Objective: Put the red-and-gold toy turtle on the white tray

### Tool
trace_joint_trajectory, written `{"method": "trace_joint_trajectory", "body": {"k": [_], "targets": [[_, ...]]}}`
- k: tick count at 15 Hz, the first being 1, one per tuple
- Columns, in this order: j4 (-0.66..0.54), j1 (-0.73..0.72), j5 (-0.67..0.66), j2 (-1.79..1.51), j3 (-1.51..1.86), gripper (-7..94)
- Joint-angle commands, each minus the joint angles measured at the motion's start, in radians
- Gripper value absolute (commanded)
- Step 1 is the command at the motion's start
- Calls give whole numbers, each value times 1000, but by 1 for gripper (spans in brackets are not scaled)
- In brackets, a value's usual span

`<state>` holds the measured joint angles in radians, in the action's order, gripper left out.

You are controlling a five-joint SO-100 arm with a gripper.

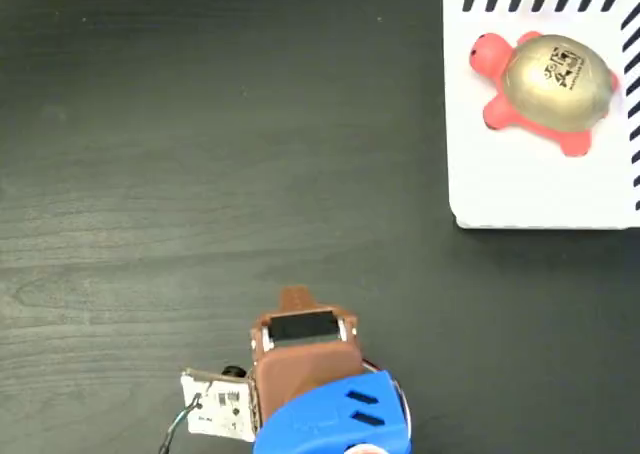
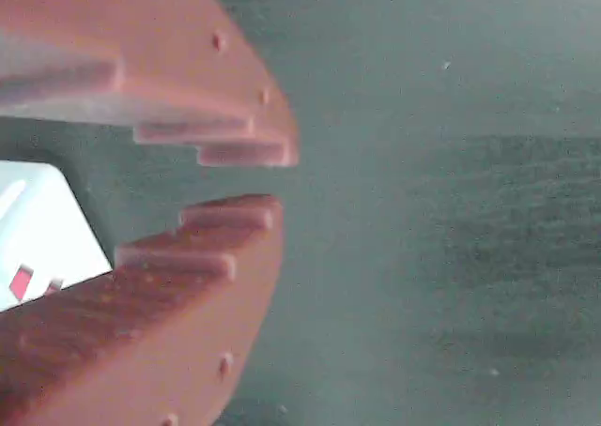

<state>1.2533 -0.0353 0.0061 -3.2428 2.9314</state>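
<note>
Fixed view: red-and-gold toy turtle lies on the white tray, well apart from the empty, slightly parted jaws over the counter.

Red-and-gold toy turtle: coral-red head and legs, shiny gold shell, small black printed mark. White tray: plain white, black diagonal stripes along far and right edges. Table: dark, near-black wood grain. My gripper: reddish-brown, stepped fingers; my arm: bright blue.
</note>
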Motion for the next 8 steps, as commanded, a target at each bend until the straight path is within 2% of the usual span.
{"method": "trace_joint_trajectory", "body": {"k": [1, 8], "targets": [[18, -51, -40, -8, -9, 0], [18, -63, -51, -6, -9, 0]]}}
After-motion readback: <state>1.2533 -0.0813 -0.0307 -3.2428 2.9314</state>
